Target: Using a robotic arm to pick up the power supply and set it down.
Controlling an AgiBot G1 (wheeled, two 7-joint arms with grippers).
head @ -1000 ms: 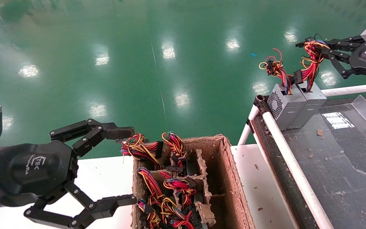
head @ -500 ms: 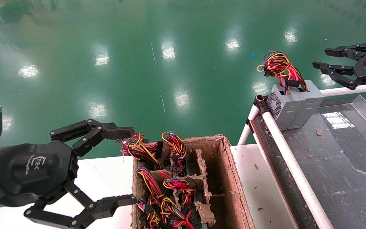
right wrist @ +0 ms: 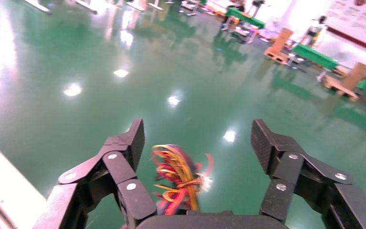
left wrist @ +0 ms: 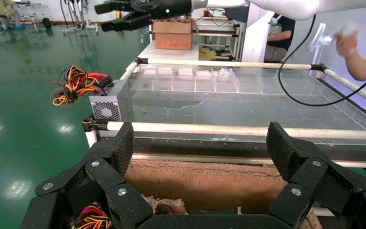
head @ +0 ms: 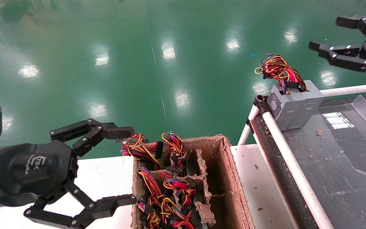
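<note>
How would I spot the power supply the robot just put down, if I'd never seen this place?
Find the dark belt with white rails on the robot's right. At its far corner two grey boxes stand side by side. The power supply is the one farther from the corner, without the round fan grille its neighbour shows. The open right pincer hangs above.

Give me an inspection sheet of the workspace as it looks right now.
Surface: dark conveyor belt with scattered debris; white table.
Job's things: power supply standing at the belt's corner, beside a second grey unit.
Clutter: cardboard tray holding more wired units.
Grippers: right gripper open, raised clear of the power supply; left gripper open beside the tray.
Cables: red-yellow wire bundle loose on top of the units.
Surroundings: green floor.
</note>
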